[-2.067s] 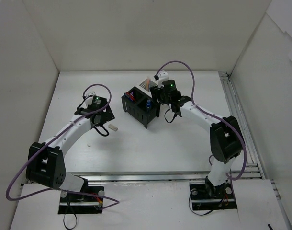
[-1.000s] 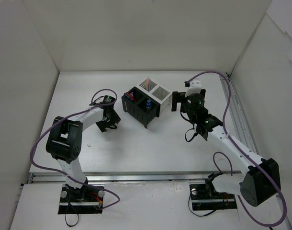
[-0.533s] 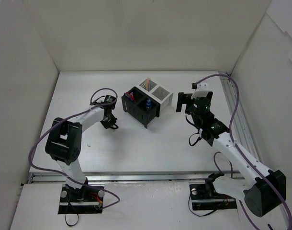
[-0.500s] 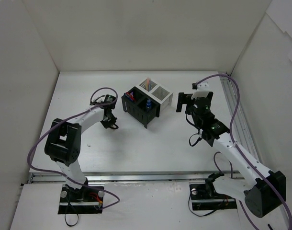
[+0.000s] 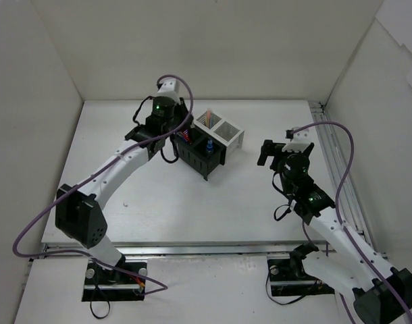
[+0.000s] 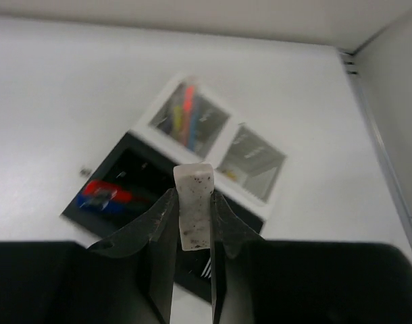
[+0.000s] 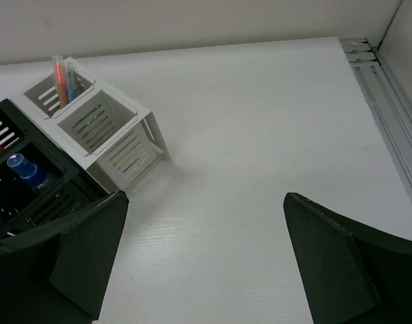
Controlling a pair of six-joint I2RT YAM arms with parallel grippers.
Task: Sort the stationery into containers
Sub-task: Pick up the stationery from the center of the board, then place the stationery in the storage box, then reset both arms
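My left gripper (image 6: 192, 197) is shut on a beige eraser block (image 6: 192, 206), which stands upright between the jaws. It hangs above the left side of the containers (image 5: 192, 154), over the black bin holding red and blue pens (image 6: 108, 192). The far white bin (image 6: 167, 102) holds yellow and pink markers (image 6: 184, 116). The white bin beside it (image 6: 253, 160) shows something small and yellowish inside. A blue-capped bottle (image 7: 27, 170) stands in the near black bin. My right gripper (image 7: 206, 202) is open and holds nothing, over bare table right of the bins.
White enclosure walls close in the table on three sides. A metal rail (image 5: 327, 155) runs along the right edge. A small white speck (image 5: 125, 202) lies on the table front left. Purple cables loop off both arms.
The left gripper closed on the eraser at the table, lifted it and swung back right to above the bins. The right arm drew away from the bins to the right.
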